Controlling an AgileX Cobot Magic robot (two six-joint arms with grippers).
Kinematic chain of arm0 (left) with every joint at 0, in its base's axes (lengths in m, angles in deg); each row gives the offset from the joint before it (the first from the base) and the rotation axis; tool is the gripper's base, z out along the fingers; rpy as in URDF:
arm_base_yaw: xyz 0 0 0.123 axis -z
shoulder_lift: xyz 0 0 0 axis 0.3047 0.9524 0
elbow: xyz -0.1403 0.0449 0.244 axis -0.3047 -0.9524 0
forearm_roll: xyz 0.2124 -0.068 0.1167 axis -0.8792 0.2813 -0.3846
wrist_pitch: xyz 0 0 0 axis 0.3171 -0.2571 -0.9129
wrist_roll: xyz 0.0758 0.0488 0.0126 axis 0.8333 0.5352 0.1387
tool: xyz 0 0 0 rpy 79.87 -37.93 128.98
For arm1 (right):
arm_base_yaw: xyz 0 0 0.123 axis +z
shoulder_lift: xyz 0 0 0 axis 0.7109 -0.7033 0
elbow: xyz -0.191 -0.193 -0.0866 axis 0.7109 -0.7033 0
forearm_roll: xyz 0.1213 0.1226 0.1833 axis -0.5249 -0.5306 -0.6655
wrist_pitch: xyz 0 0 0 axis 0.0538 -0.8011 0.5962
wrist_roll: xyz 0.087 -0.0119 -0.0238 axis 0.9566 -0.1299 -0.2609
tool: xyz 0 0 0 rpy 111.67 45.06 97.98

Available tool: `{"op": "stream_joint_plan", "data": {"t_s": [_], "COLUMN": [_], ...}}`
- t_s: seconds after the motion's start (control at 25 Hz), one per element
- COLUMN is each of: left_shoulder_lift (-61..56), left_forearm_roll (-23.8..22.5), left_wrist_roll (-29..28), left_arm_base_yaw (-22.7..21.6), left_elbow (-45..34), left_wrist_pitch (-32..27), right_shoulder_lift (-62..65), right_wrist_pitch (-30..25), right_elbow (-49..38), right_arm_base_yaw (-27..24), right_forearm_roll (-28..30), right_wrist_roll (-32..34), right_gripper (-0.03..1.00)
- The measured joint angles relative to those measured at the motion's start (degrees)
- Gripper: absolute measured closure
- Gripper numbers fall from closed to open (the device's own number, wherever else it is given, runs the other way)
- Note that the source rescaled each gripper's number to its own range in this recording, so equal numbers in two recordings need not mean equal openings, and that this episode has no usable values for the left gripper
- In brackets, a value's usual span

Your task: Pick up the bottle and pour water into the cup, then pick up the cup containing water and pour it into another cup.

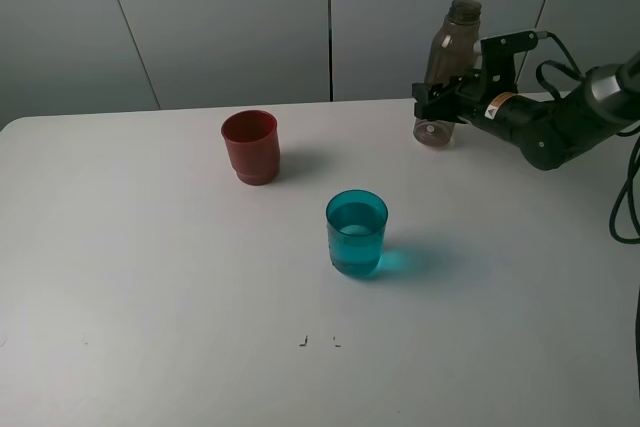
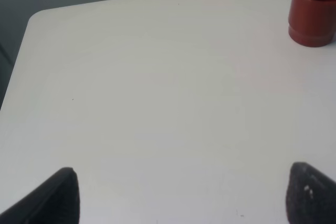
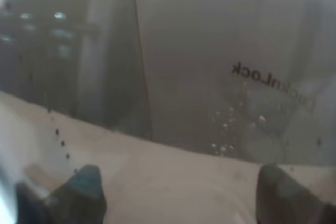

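closest to the high camera you have two small dark marks (image 1: 302, 341) on the white table (image 1: 140, 287). just behind them the teal cup (image 1: 356, 234) stands upright near the middle, with water in it. the red-brown cup (image 1: 251, 147) stands upright farther back and to the left, well apart from the teal cup.

your right gripper (image 1: 437, 104) is at the far right of the table, near the back edge, with its fingers on either side of the bottle (image 1: 449, 52), low on its body. the bottle looks roughly upright. through the right wrist camera the bottle (image 3: 210, 51) fills the view, with droplets and reversed lettering on its wall and one fingertip (image 3: 79, 190) at each side. you cannot tell from these views whether the fingers are pressing on it or just bracketing it, nor whether its base is on the table.

your left gripper (image 2: 184, 198) is spread wide over bare table, holding nothing, and the red-brown cup (image 2: 313, 9) is well ahead of it.
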Motion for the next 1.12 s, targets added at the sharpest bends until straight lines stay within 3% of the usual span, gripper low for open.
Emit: {"op": "stream_joint_plan", "data": {"t_s": [0.32, 0.36, 0.4, 0.48, 0.52, 0.56, 0.84, 1.12], "left_shoulder_lift": [0.0, 0.0, 0.0, 0.0, 0.0, 0.0, 0.0, 0.0], "left_forearm_roll": [0.0, 0.0, 0.0, 0.0, 0.0, 0.0, 0.0, 0.0], "left_wrist_roll": [0.0, 0.0, 0.0, 0.0, 0.0, 0.0, 0.0, 0.0], "left_arm_base_yaw": [0.0, 0.0, 0.0, 0.0, 0.0, 0.0, 0.0, 0.0], "left_elbow": [0.0, 0.0, 0.0, 0.0, 0.0, 0.0, 0.0, 0.0], "left_wrist_pitch": [0.0, 0.0, 0.0, 0.0, 0.0, 0.0, 0.0, 0.0], "right_shoulder_lift": [-0.51, -0.51, -0.51, -0.51, -0.51, -0.51, 3.85, 11.28], "right_wrist_pitch": [0.14, 0.14, 0.14, 0.14, 0.14, 0.14, -7.09, -8.83], "right_elbow": [0.0, 0.0, 0.0, 0.0, 0.0, 0.0, -3.53, -11.9], "right_arm_base_yaw": [0.0, 0.0, 0.0, 0.0, 0.0, 0.0, 0.0, 0.0], "right_forearm_roll": [0.28, 0.54, 1.18, 1.58, 1.58, 1.58, 4.5, 5.65], "right_wrist_roll": [-1.02, -1.06, -1.06, -0.88, -0.43, -0.17, -0.05, -0.05], "right_gripper": [0.93, 0.88, 0.72, 0.2, 0.07, 0.02, -0.03, -0.03]}}
